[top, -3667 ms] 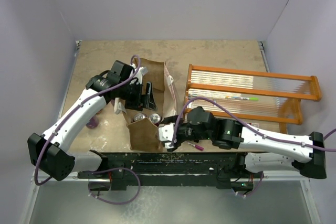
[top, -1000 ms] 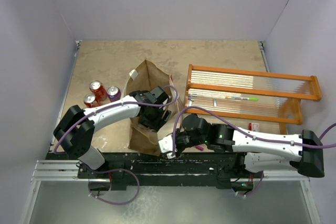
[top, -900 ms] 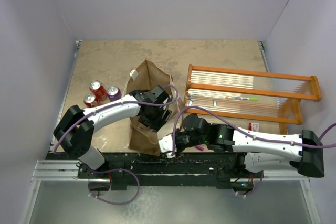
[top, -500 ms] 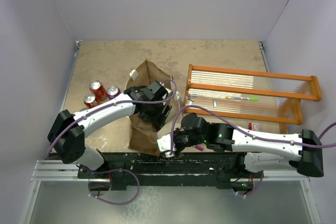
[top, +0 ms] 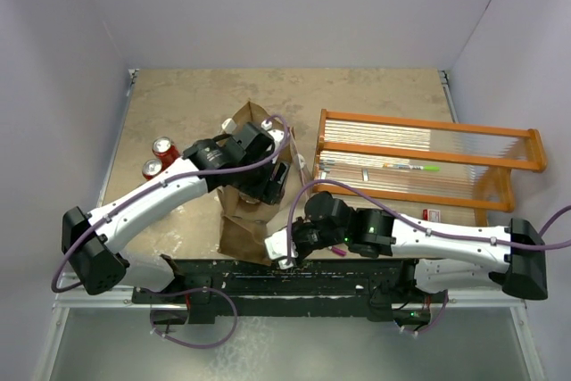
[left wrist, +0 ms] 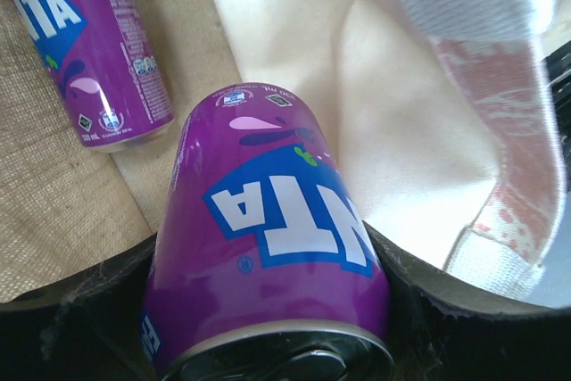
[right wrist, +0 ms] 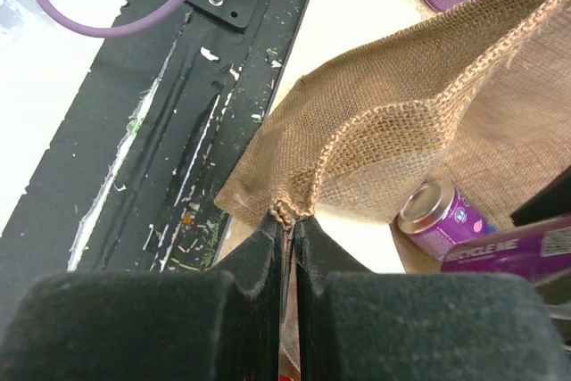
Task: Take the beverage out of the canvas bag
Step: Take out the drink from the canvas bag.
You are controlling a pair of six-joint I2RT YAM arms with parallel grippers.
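1. Still pinching the bag's point(top: 239, 234) near corner, at 6 o'clock, with the right gripper point(right wrist: 285, 223) shut on the cloth.
2. Clamped wide on a purple can point(left wrist: 268, 247) with the left gripper point(top: 266, 180); raised since a second ago, so mid-extraction, likely not clear yet.
3. Beyond, at 11 o'clock, leaving a second can point(left wrist: 94, 51) lying inside.
4. At 9 o'clock on the tabletop point(top: 178, 95), red cans point(top: 163, 147) already out.

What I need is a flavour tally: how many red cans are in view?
2. One red can stands on the table left of the canvas bag; the other beside it, nearer the arms. More may be hidden under the left arm or inside the bag.
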